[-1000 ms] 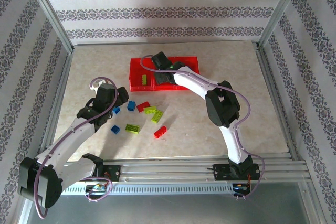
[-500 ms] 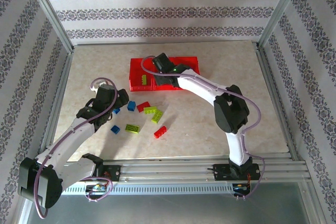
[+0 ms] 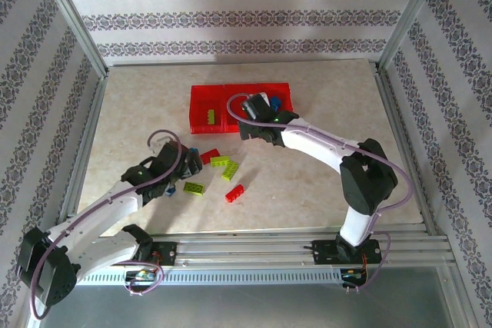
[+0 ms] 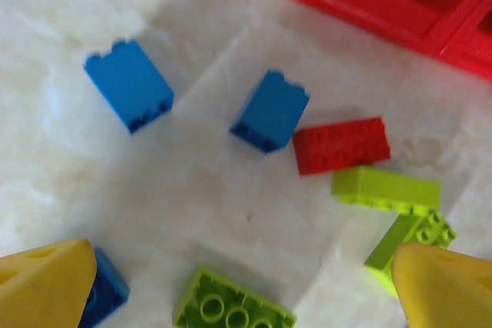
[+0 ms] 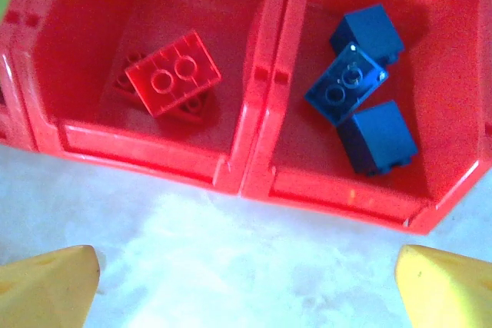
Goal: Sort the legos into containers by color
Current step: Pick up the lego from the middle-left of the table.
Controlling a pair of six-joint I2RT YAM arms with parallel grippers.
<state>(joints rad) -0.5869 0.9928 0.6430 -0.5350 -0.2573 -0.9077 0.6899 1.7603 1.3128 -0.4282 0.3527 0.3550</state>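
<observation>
Pick step: left gripper (image 4: 246,282), fingers apart, is hovering above a lime-green studded plastic brick (image 4: 231,314); right gripper (image 5: 246,282) is holding nothing, fingers apart. Next: descend, clamp.

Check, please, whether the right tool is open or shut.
Open: the right tool shows its yellow fingertips far apart, with nothing gripped between them.

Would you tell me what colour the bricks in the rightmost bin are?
Blue, all three bricks; the right wrist view shows them best.
</observation>
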